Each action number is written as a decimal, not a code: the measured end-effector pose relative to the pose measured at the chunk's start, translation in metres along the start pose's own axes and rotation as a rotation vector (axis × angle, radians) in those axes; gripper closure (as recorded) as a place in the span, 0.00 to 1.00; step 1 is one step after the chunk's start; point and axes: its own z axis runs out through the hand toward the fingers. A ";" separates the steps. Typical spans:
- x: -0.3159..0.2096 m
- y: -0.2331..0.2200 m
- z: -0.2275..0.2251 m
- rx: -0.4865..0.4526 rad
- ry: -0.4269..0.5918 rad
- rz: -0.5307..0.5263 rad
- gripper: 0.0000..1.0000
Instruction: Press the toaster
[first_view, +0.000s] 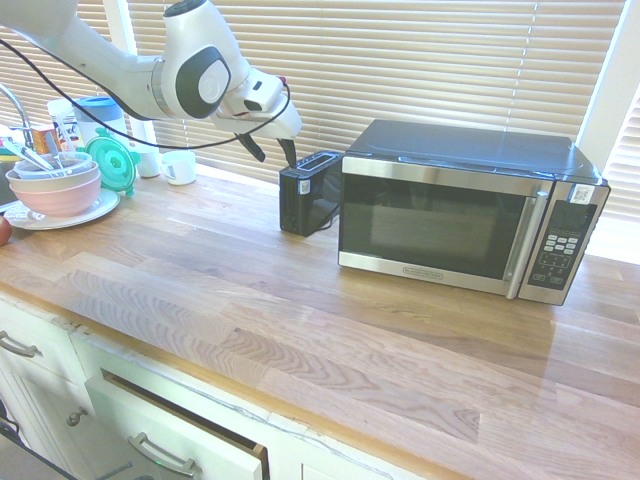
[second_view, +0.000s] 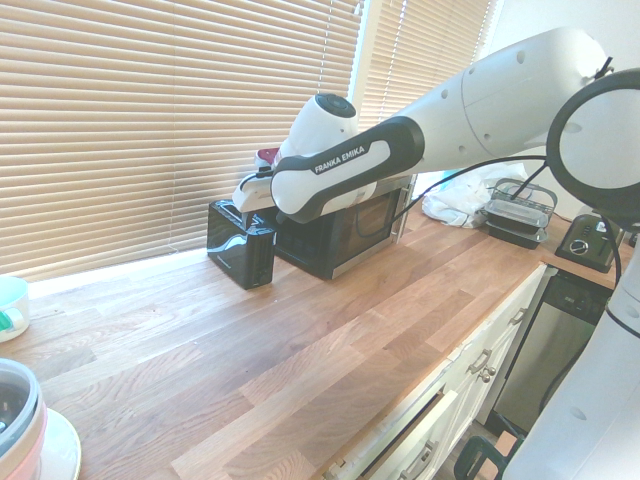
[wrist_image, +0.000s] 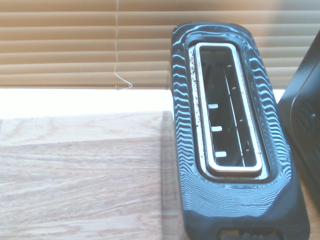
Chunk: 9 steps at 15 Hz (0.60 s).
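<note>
The toaster (first_view: 308, 190) is a small black box with a top slot, standing on the wooden counter (first_view: 250, 300) against the left side of the microwave. My gripper (first_view: 273, 150) hangs just above and slightly left of the toaster's top, fingers open and pointing down, holding nothing. In the second exterior view the toaster (second_view: 240, 243) stands in front of the blinds, and the arm's forearm covers most of the hand above it. The wrist view looks down at a slant on the toaster (wrist_image: 227, 115), its metal-rimmed slot empty.
A large steel-and-black microwave (first_view: 470, 210) stands right of the toaster, touching or nearly so. Stacked bowls on a plate (first_view: 60, 190), a white cup (first_view: 180, 167) and a green lid (first_view: 112, 162) sit at the counter's left. Window blinds run close behind. Containers (second_view: 520, 215) lie beyond the microwave.
</note>
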 end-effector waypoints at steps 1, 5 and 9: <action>0.000 0.000 0.000 0.000 -0.002 0.001 1.00; 0.002 0.002 0.000 -0.004 -0.005 0.001 1.00; 0.010 0.003 0.004 -0.018 -0.010 0.007 1.00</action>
